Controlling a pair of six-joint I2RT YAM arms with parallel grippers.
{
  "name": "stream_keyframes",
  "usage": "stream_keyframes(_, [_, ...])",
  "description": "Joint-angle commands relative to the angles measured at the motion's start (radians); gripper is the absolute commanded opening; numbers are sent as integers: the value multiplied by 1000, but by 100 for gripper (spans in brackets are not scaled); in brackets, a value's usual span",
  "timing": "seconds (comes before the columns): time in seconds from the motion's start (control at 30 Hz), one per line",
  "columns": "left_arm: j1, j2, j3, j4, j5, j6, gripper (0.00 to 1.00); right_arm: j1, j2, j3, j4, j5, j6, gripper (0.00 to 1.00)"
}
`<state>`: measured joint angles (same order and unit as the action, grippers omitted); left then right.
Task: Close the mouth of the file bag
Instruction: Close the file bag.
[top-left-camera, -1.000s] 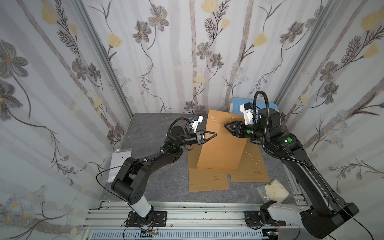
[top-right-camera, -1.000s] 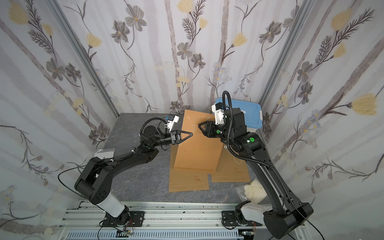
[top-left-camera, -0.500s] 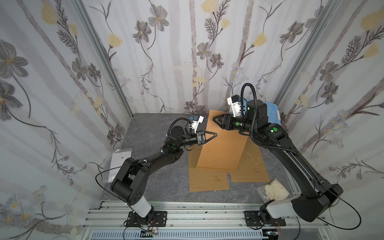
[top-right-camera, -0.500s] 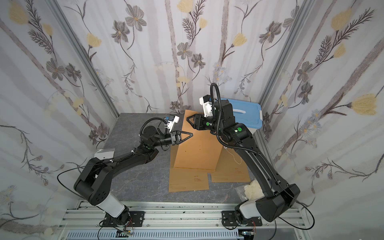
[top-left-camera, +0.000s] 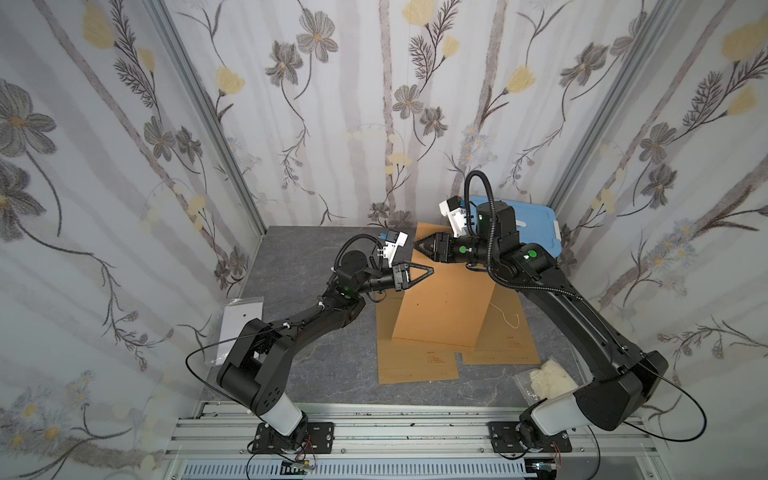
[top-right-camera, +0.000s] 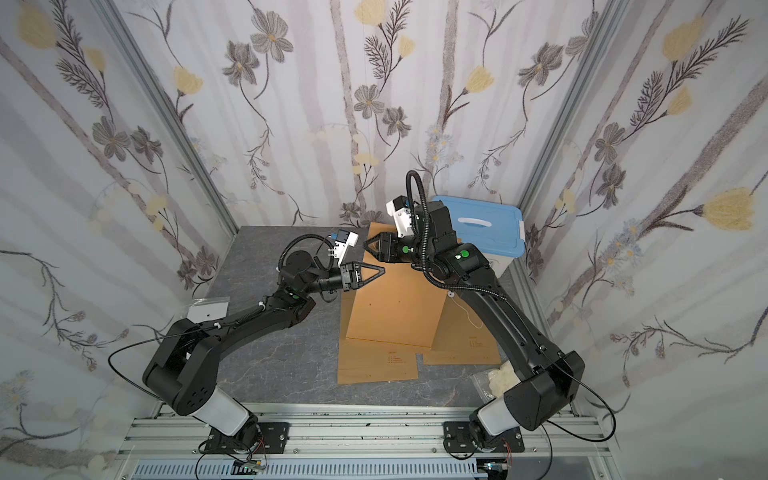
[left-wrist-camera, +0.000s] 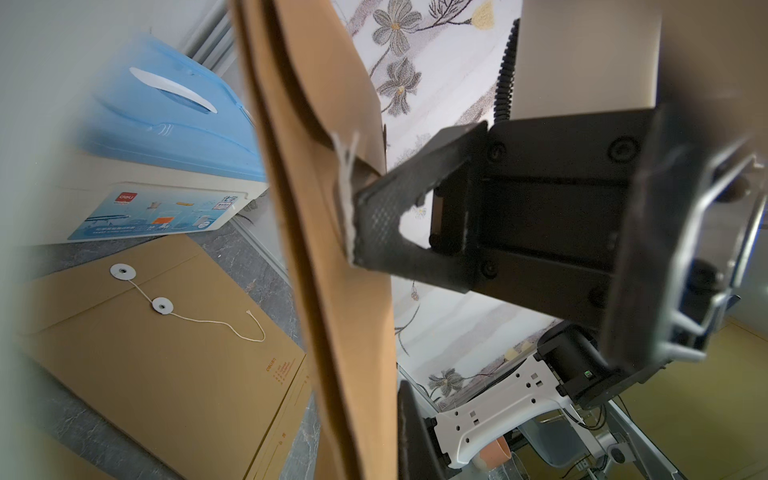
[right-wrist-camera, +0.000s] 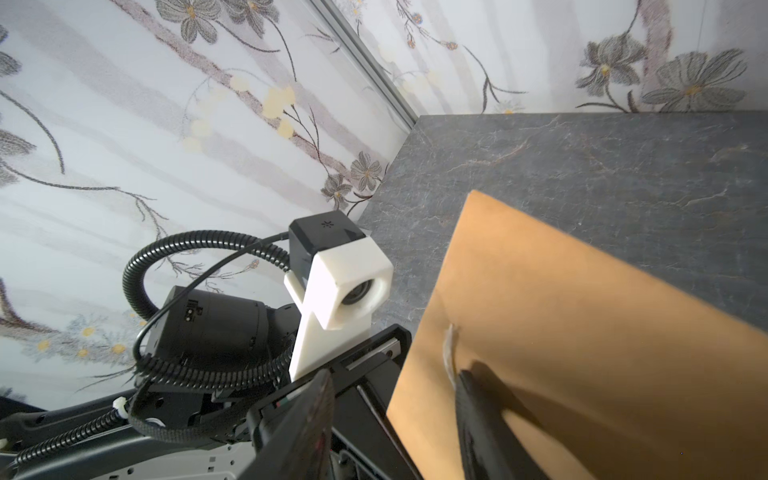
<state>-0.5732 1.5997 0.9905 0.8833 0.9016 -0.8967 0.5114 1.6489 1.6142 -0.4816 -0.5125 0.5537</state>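
**Right hand now at the bag's far-left corner**
On the tabletop, the file bag stands tilted, its near edge on flat spare bags. The left hand is clamped on its upper left edge. The right hand has swung left and sits half-open astride the top edge by the white cord. The mouth looks unclosed.

- Both top views look steeply down from high above the arm bases, sharing the whole table.
- Both wrist views sit close to the file bag, facing each other.
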Motion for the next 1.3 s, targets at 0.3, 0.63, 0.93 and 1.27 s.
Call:
stream_keyframes(0.3, [0,1,-1,17,-7,33,0,4,-114,-29,-6,53,-38,47])
stream_keyframes(0.63, [-1,-8,-5,23,-9,30,0,28,-29,31,-10,140,-83,47])
stream_keyframes(0.93, [-2,-29,-4,-4,-12,64,0,33,-129,-108,-2,169,-56,47])
stream_keyframes(1.27, [-1,-55,-10,-15,-21,82,0,6,-173,-205,-39,152,-31,46])
